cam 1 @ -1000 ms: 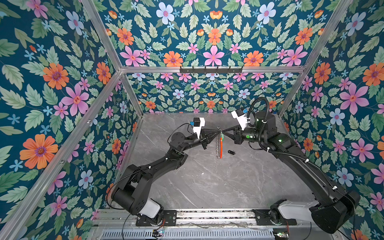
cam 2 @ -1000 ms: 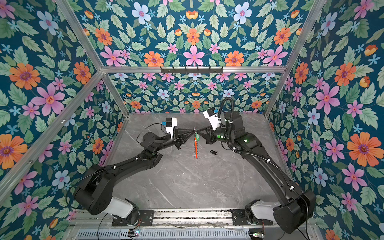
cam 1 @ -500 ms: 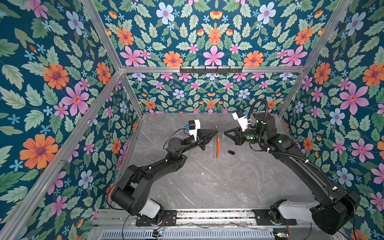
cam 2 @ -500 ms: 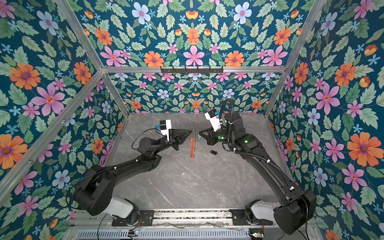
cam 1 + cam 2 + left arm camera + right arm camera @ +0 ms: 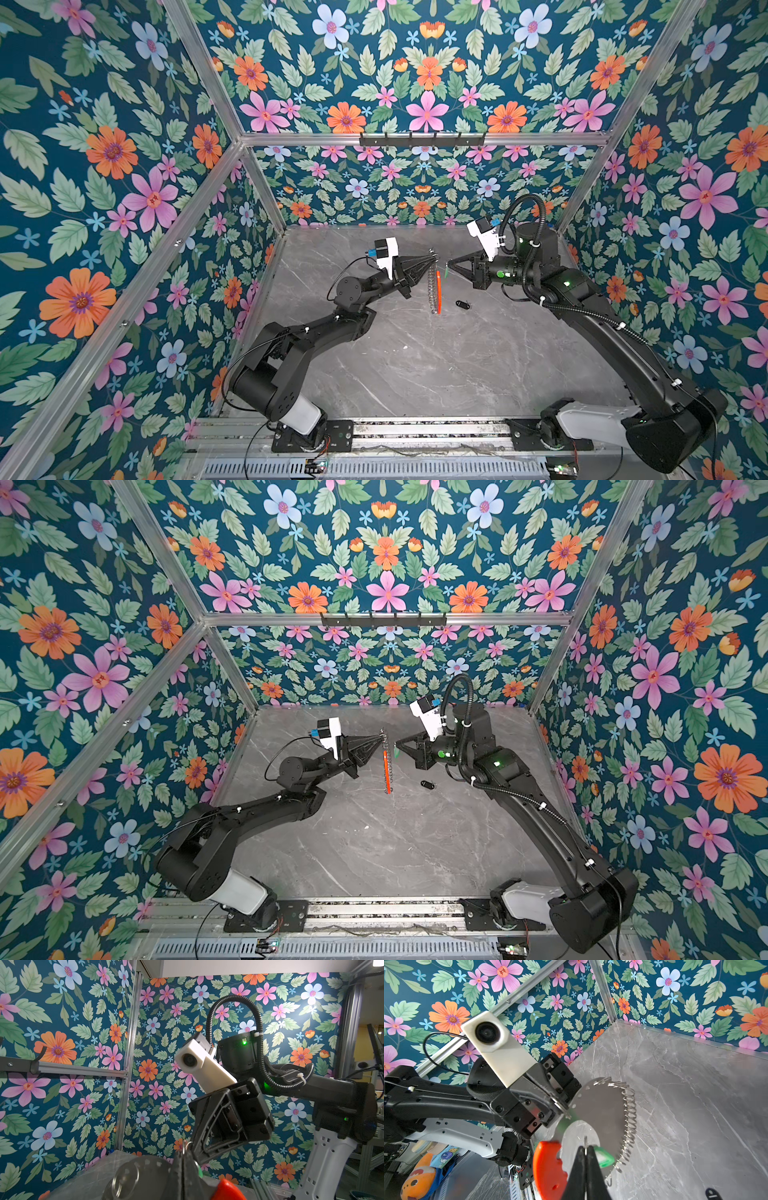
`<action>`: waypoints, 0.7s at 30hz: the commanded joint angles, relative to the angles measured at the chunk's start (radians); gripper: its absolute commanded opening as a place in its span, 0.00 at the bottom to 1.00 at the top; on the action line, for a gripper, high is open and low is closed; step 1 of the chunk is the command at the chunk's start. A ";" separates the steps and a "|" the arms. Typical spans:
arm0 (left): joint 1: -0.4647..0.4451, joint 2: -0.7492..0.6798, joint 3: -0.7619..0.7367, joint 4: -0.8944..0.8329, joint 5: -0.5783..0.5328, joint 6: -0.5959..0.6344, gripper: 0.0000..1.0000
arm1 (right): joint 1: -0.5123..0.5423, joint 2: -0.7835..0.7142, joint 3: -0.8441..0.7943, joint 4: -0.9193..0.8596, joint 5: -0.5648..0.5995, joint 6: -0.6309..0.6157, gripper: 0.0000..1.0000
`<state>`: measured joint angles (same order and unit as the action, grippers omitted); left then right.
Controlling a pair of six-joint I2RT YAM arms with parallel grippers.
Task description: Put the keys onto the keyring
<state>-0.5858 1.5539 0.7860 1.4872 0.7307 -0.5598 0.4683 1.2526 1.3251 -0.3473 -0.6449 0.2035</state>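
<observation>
Two grippers: I am seeing the left gripper point(image 5: 433, 257) and right gripper point(image 5: 448, 266) facing tip to tip at the top of the keyring point(image 5: 435, 286).
Left: jaws pressing shut on the keyring's top edge.
Keyring: hanging upright, edge-on to me, red-orange arc along its lower part.
Right: jaws pinching shut on the green-tagged key point(image 5: 446, 273), just beside the keyring.
Black-fob key point(image 5: 462, 305): lying on the table point(image 5: 415, 365), near the keyring's lower end.
</observation>
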 commanded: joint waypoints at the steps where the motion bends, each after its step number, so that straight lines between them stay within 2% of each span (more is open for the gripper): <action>1: -0.003 0.006 0.009 0.037 -0.005 -0.006 0.00 | 0.001 0.004 0.016 0.033 -0.053 0.004 0.00; 21: -0.016 0.016 0.036 0.025 0.018 -0.002 0.00 | 0.003 0.051 0.081 0.018 -0.078 0.014 0.00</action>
<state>-0.6003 1.5730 0.8158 1.4780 0.7368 -0.5686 0.4694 1.2980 1.3952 -0.3389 -0.7040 0.2100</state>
